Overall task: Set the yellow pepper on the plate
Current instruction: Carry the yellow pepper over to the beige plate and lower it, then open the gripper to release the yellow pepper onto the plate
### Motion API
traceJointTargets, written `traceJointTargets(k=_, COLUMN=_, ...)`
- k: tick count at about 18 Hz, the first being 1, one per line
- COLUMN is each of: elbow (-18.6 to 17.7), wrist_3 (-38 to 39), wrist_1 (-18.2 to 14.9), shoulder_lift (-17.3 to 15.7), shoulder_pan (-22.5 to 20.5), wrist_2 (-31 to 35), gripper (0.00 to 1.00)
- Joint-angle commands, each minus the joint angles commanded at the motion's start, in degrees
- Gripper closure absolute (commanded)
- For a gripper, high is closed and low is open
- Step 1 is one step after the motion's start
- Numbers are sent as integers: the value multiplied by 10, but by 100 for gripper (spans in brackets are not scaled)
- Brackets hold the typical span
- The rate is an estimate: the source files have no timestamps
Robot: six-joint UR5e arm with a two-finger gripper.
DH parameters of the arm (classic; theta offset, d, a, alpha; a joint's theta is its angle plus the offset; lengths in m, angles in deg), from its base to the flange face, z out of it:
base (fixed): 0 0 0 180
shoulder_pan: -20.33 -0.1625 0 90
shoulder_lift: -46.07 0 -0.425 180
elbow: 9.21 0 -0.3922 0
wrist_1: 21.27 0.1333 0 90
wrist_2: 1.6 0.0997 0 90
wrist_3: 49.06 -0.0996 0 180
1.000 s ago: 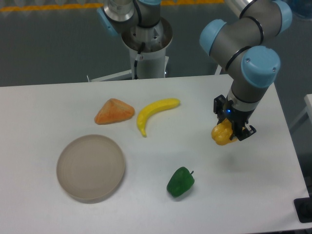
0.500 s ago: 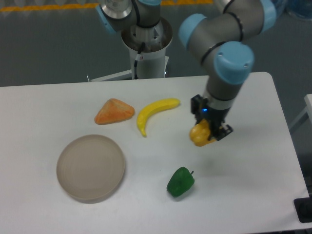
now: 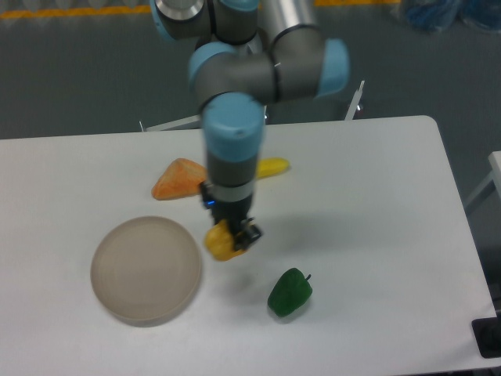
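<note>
White laminate covers the surface [image 3: 376,258], which fills most of the frame; its far edge runs across the upper third and its rounded right corner sits at the upper right, with grey floor beyond. The broad right half of the surface is open, and so is the strip along the bottom edge of the frame.

One yellow pepper [image 3: 220,242] hangs just left of the frame's centre, clamped between the dark fingers of the end effector [image 3: 229,235], which is closed around it. The pepper sits just right of the plate's rim, apart from it, above a soft shadow on the surface.

One plate [image 3: 145,269], beige and round with a thick rim, lies in the lower left, with bare surface to its left and below.

One green pepper [image 3: 290,292] lies at lower centre, near the held pepper and down to its right. One banana [image 3: 273,166] shows only its right end past the arm. One orange wedge-shaped piece [image 3: 179,178] lies above the plate, its right side hidden by the arm.

The grey and blue arm [image 3: 234,125] comes down from the top centre, crossing the banana.
</note>
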Motion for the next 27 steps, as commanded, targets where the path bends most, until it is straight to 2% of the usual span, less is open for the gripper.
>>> traceJointTargets(k=1, elbow=-1, wrist_3=11, wrist_1=1, shoulder_lift=9, shoulder_pan=26, wrist_2=-7, gripper=90)
traceJointTargets(k=3, elbow=-1, wrist_3=44, wrist_1=1, shoulder_lift=25, shoulder_pan=49, wrist_2=-27, gripper=90)
traceJointTargets(k=6, elbow=0, wrist_3=49, wrist_1=8, shoulder_lift=51, shoulder_pan=64, wrist_2=-27, gripper=89)
traceJointTargets(k=10, elbow=-13, wrist_3=49, wrist_1=9, shoulder_lift=56, shoulder_pan=70, wrist_2=-27, gripper=84)
traceJointTargets(k=12, elbow=-13, wrist_3=49, wrist_1=9, shoulder_lift=62, shoulder_pan=70, wrist_2=-27, gripper=72)
traceJointTargets(k=14, elbow=-13, wrist_3=45, wrist_1=12, shoulder_lift=63, shoulder_pan=70, wrist_2=-27, gripper=46)
traceJointTargets(k=16, elbow=-14, wrist_3=48, wrist_1=33, shoulder_lift=63, shoulder_pan=70, wrist_2=-23, gripper=0)
traceJointTargets(k=22, elbow=-8, wrist_3=47, wrist_1=35, shoulder_lift=46, shoulder_pan=64, wrist_2=-19, gripper=0)
traceJointTargets(k=25, elbow=-4, wrist_3=42, wrist_1=37, shoulder_lift=5, shoulder_pan=22, wrist_2=-18, gripper=0)
traceJointTargets(k=27, elbow=1, wrist_3=35, wrist_1=35, shoulder_lift=-20, shoulder_pan=-5, wrist_2=27, gripper=0)
